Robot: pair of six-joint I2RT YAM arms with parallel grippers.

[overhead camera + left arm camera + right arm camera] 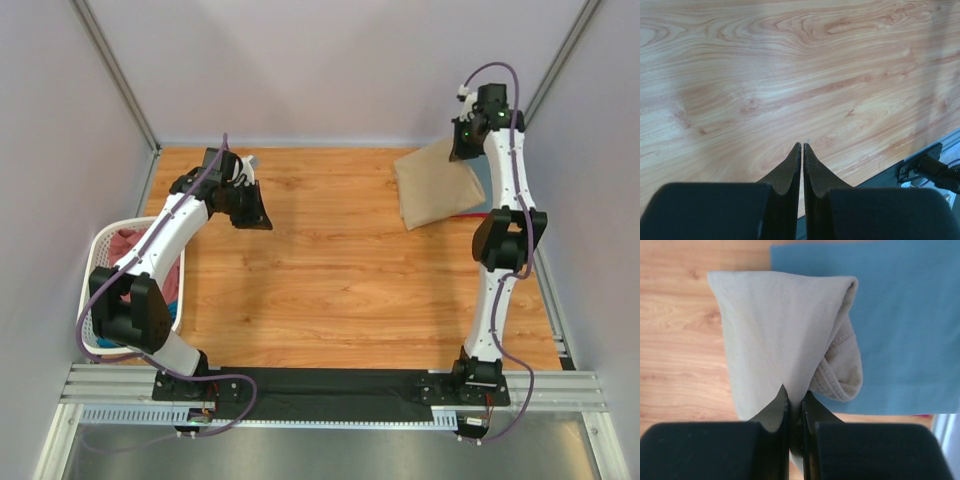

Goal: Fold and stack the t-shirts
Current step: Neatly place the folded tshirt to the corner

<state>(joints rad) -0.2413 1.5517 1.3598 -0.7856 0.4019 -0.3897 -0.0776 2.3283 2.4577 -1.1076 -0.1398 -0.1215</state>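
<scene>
right wrist shows the right hand [795, 396] pinched shut on the folded tan t-shirt [775, 330], partly over a flat blue t-shirt [905, 315] — stacking looks underway; left hand [802, 148] closed, empty; basket [100, 237] holds more shirts [128, 243].

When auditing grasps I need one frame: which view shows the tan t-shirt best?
Right wrist: the tan t-shirt takes up the middle of the frame, pinched in the right gripper, a blue t-shirt beneath. Top external shows it small, at the table's far right. Left wrist shows none of it.

Looks like a robotics lab test cell: plain white panel walls [330, 70], extruded aluminium rail [100, 385], wood-grain counter [340, 270].
</scene>
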